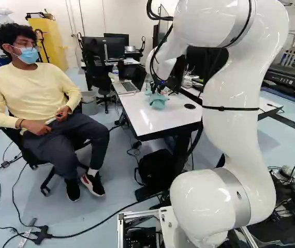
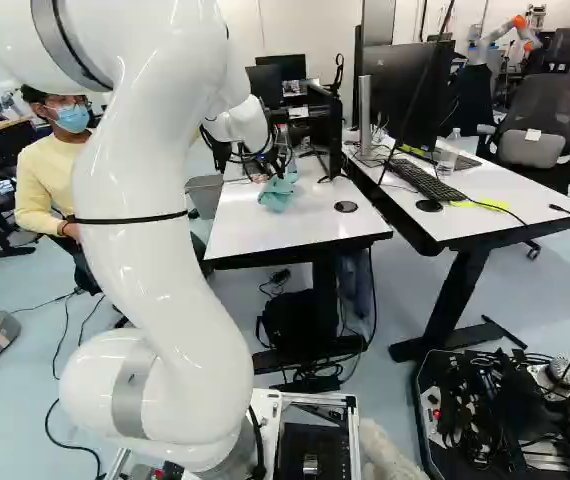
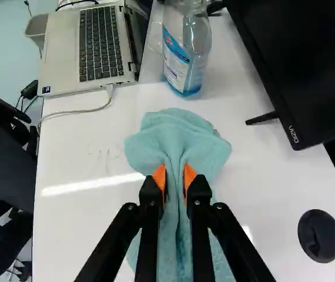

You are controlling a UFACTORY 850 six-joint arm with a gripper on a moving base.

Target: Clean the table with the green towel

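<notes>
The gripper, fingers clamped on the bunched towel on the table just short of the bottle, should press lightly and sweep in slow, overlapping strokes, the towel's spread part flat, turning back before touching the bottle.

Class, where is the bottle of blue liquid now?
In the wrist view, the bottle stands just beyond the towel, between the laptop and the monitor.

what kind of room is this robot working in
Probably a robotics lab with desks: another robot arm stands at the back, a treadmill is at the right of the left base view, and a laptop sits on the white table.
</notes>
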